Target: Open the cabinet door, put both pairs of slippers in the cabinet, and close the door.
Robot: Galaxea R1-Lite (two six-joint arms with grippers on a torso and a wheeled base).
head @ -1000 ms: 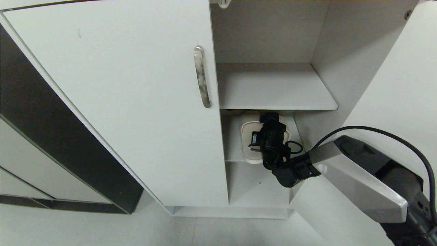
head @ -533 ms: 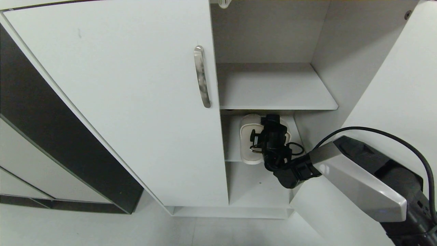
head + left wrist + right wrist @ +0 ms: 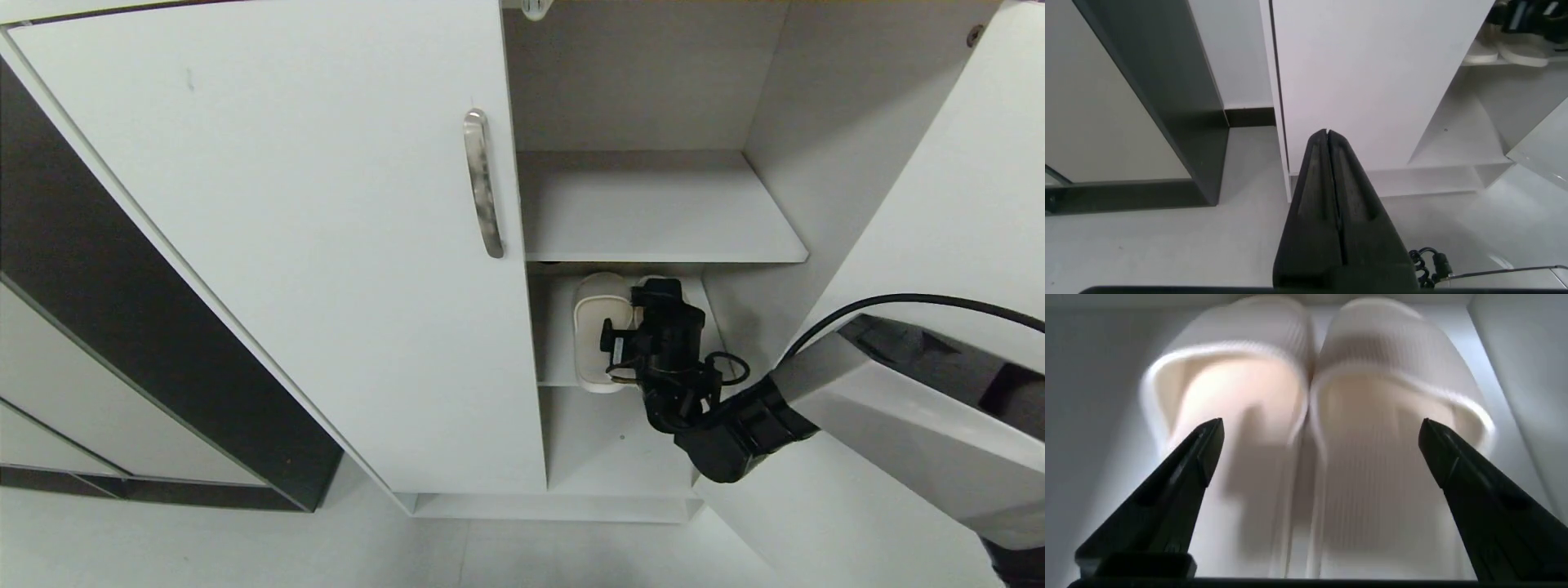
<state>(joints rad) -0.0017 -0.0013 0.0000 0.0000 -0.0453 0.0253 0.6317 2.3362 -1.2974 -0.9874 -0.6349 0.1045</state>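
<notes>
Once set down on the middle shelf [image 3: 551,359] of the cabinet [image 3: 653,204], the cream pair of slippers [image 3: 598,331] lies side by side with inner edges touching and heel ends nearest the right hand [image 3: 1320,429].

Right hand: fingers spread wide, one towards each outer side of the pair, gripping nothing. Over the last second it has drawn back from above the slippers towards the cabinet mouth and slightly rightward, and its forearm has sunk lower. The slippers have kept their place, as far as can be judged.

Left hand [image 3: 1327,143]: fingers pressed together, empty, hanging over the floor [image 3: 1249,212] in front of the closed left-hand door [image 3: 286,245].

Reading: the release appears complete, so this pair counts as stored. The second pair and the closing of the open right-hand door [image 3: 963,204] remain. The right arm should first clear the shelf edge without nudging the heels.
</notes>
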